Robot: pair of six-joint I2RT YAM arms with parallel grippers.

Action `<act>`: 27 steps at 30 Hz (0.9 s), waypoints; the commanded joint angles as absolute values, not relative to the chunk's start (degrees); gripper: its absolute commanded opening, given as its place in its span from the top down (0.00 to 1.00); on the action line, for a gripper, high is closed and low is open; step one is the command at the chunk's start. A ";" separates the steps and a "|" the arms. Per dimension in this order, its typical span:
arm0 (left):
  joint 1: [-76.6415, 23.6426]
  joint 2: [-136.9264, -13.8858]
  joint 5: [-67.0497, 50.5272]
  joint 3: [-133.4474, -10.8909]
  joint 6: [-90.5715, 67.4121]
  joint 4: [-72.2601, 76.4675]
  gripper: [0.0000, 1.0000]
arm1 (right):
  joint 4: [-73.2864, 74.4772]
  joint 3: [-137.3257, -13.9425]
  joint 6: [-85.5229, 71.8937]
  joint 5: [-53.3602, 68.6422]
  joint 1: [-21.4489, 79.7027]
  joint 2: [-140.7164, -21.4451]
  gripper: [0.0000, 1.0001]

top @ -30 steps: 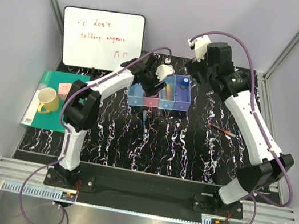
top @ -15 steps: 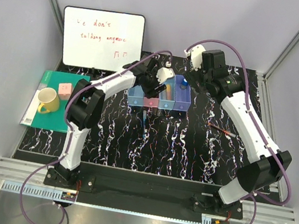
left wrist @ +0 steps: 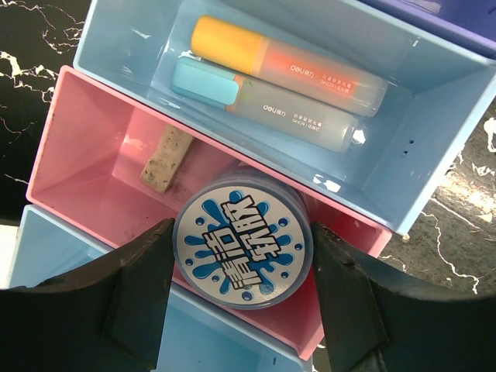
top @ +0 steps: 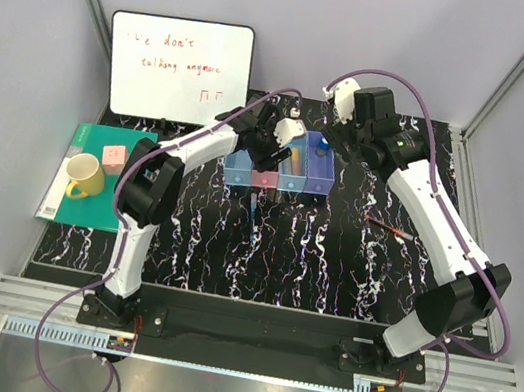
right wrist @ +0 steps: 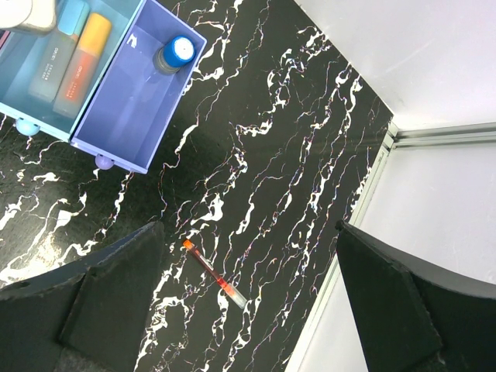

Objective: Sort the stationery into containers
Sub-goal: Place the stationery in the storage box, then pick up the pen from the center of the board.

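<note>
Black, white-veined surface [top: 331,264] carries four joined bins [top: 237,167]. Over the pink bin [left wrist: 93,186], the left tool [left wrist: 242,267] is clamped on the round tape roll [left wrist: 240,248]; a speckled beige block [left wrist: 166,156] lies inside that bin. An orange highlighter [left wrist: 287,66] and a blue highlighter [left wrist: 263,108] lie side by side in the neighbouring light blue bin [left wrist: 434,147]. The right tool [right wrist: 249,256] hangs spread wide and empty above the surface. The purple-blue bin [right wrist: 116,116] holds a blue-capped cylinder [right wrist: 174,53]. An orange-capped pen [right wrist: 215,277] lies well apart from it, and a blue pen [top: 254,217] lies just in front of the bins.
</note>
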State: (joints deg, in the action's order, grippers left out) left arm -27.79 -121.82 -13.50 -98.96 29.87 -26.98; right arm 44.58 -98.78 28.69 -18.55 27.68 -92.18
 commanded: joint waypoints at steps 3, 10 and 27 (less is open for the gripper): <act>-28.04 -118.56 -13.54 -100.81 28.65 -23.12 0.32 | 42.98 -100.02 28.30 -19.07 27.25 -89.03 0.00; -28.13 -118.65 -12.66 -100.99 27.60 -21.89 0.16 | 42.98 -99.49 28.13 -19.07 27.25 -87.89 0.00; -28.30 -95.31 -12.57 -93.36 24.70 -24.95 0.14 | 43.51 -78.34 34.53 -14.86 24.44 -81.83 0.02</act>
State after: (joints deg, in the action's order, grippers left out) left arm -28.03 -106.85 -13.06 -96.88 25.41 -24.34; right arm 43.11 -85.84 29.69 -18.04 26.41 -84.99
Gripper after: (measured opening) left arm 0.854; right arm 0.987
